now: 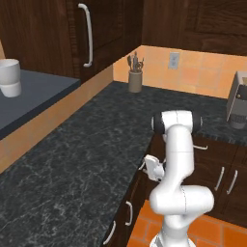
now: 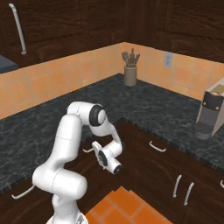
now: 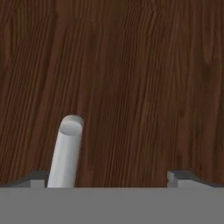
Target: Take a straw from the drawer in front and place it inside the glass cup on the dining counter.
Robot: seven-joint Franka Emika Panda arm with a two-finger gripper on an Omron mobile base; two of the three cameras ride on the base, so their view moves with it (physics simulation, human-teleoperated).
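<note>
The drawer [image 1: 159, 144], under the black counter [image 1: 87, 144], is shut in the left base view, so the straw inside stays hidden. In the right base view, the gripper [image 2: 97, 151] sits against the drawer front. In the hand view, jaws spread wide around the handle [image 3: 65, 153]; opening, fetching and placing remain.
</note>
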